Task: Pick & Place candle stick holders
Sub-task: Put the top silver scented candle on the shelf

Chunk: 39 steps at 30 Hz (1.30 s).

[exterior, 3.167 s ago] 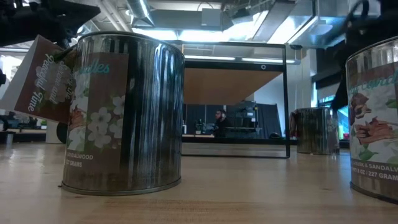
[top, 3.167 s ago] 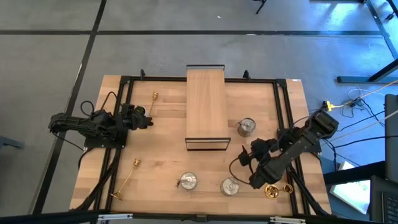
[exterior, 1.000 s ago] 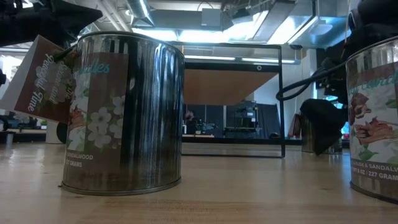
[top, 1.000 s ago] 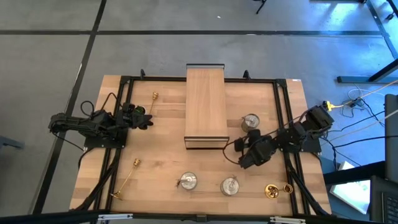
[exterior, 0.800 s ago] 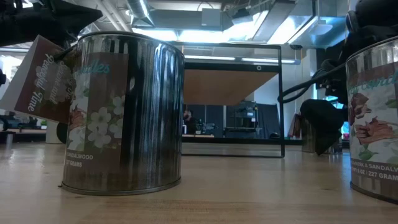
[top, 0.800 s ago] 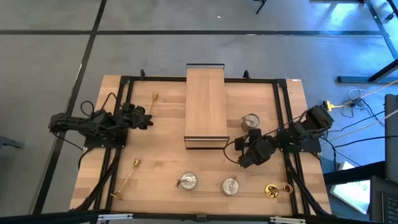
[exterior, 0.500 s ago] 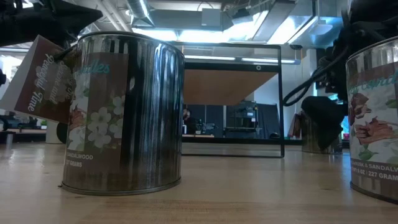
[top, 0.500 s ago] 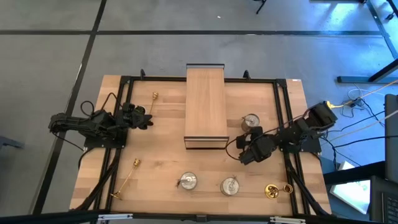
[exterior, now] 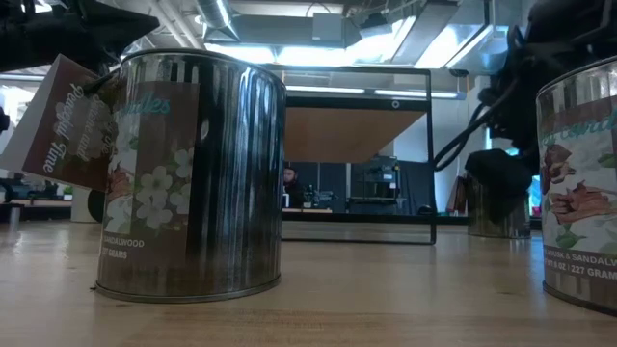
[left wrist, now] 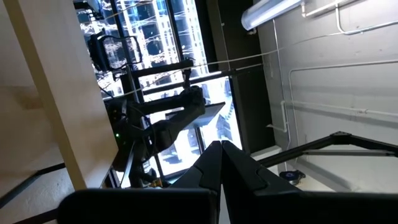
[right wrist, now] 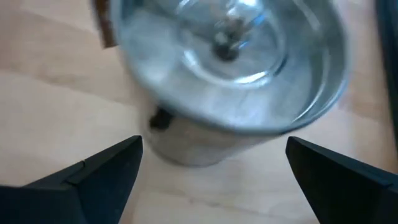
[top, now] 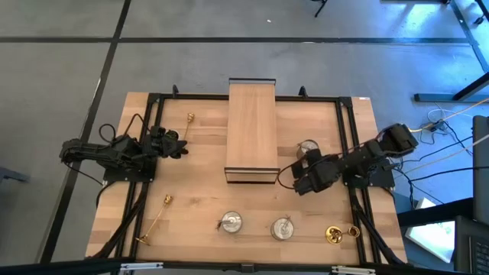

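A squat silver candle stick holder (top: 306,145) (right wrist: 230,68) stands on its base on the table, right of the wooden stand. My right gripper (top: 307,162) (right wrist: 214,186) is just on its near side, slanting down, open, one finger off each side and apart from it. Two more silver holders (top: 231,223) (top: 283,228) stand near the front edge. Slim gold holders lie at the far left (top: 188,122), near left (top: 157,218) and near right (top: 334,234). My left gripper (top: 179,145) (left wrist: 221,165) waits shut at the left, tipped upward.
A long wooden stand (top: 252,126) on a dark frame fills the table's middle, close to the left of my right gripper. A dark rail frame (top: 348,153) borders the table. In the low view two tins (exterior: 188,173) (exterior: 578,183) stand close to the camera.
My right gripper has moved from the near right toward the far edge, sinking a little and rolling, up to the silver holder by the stand; it stays open. The stand's near end has shifted slightly toward the left.
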Each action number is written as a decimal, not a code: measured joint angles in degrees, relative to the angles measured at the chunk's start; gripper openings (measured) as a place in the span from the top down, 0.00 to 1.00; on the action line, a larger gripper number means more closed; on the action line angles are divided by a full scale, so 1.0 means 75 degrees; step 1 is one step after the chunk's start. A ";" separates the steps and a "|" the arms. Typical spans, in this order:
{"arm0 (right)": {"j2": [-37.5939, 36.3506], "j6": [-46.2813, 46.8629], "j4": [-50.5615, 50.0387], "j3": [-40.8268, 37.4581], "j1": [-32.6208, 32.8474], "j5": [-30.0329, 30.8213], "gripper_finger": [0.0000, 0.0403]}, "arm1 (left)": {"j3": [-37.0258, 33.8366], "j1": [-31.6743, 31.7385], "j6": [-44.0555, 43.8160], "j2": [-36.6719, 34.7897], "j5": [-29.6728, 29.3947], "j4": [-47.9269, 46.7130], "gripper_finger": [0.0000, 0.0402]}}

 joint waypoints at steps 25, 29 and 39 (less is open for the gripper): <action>0.0000 0.3316 -0.0630 -0.0609 -0.0374 0.0418 0.01 | 0.0000 0.0003 0.0008 0.0003 -0.0038 0.0172 1.00; 0.0000 0.3331 -0.0907 -0.0606 -0.0438 0.0448 0.01 | 0.0000 0.0002 0.0064 0.0003 -0.0038 0.0172 1.00; 0.0000 0.3038 -0.0131 -0.0557 -0.0534 0.0478 0.01 | 0.0000 0.0003 0.0166 0.0003 -0.0032 0.0120 1.00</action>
